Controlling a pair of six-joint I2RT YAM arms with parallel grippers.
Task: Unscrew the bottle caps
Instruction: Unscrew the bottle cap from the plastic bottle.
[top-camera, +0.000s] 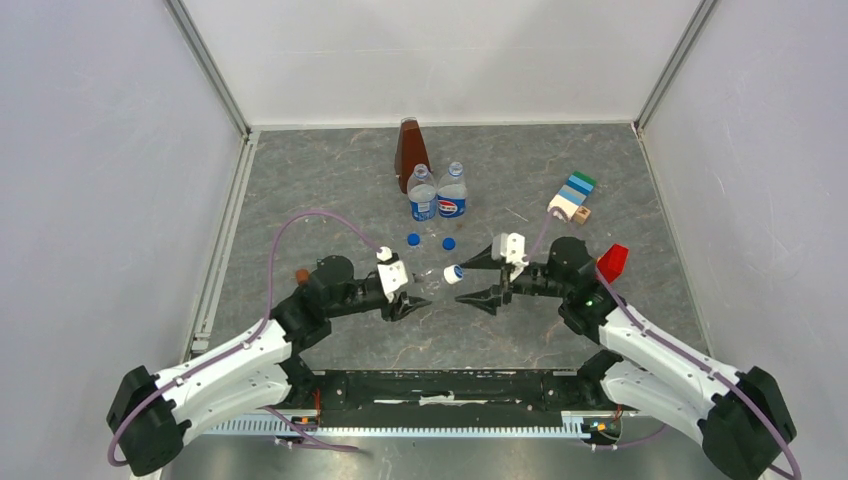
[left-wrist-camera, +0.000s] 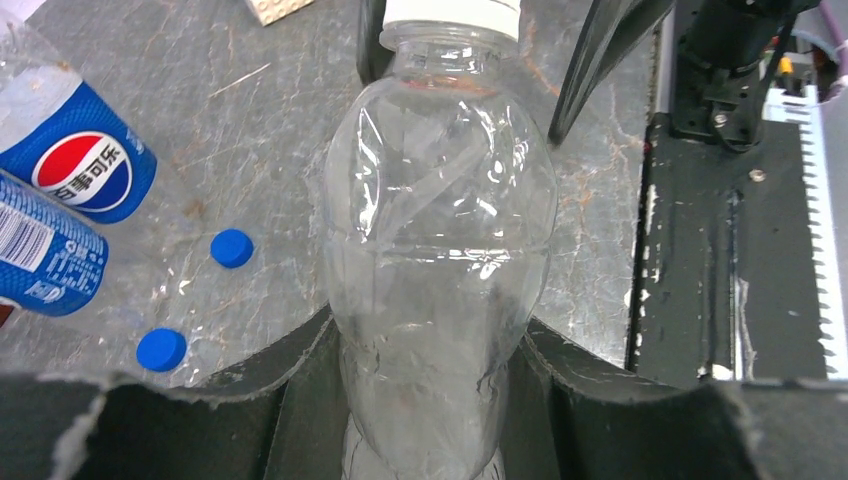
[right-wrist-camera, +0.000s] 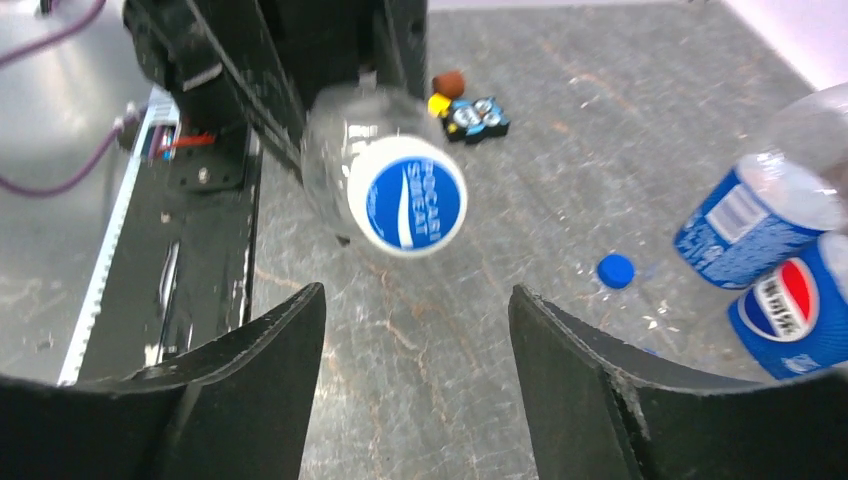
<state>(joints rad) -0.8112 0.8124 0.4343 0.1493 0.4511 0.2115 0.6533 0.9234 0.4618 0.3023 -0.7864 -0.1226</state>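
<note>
The left pincer (top-camera: 418, 303) pinches the small bottle (top-camera: 436, 278), a clear one with no label. It holds the bottle by its lower body, lying roughly level above the table (top-camera: 330, 190). In the left wrist view a dark finger (left-wrist-camera: 300, 370) presses against each side of the crumpled plastic. The white cap (top-camera: 453, 273) with its blue mark is on the neck and points toward the right arm.

The right pincer (top-camera: 470, 281) is spread. Its two fingers (right-wrist-camera: 270, 350) stand either side of the white cap with open space between them and it, touching nothing.

The brown pyramid (top-camera: 410, 152) stands upright at the far middle of the table. Just in front of the pyramid, on its near side, two labelled bottles (top-camera: 423, 195) stand upright side by side, touching or nearly so; from above their necks look bare. A little nearer than these lie two blue caps (top-camera: 413, 239), apart from each other and flat on the table. The small bottle hangs nearer still, well apart from the pyramid. To the pyramid's right, well apart, lies a cluster of toy blocks (top-camera: 572, 197).
</note>
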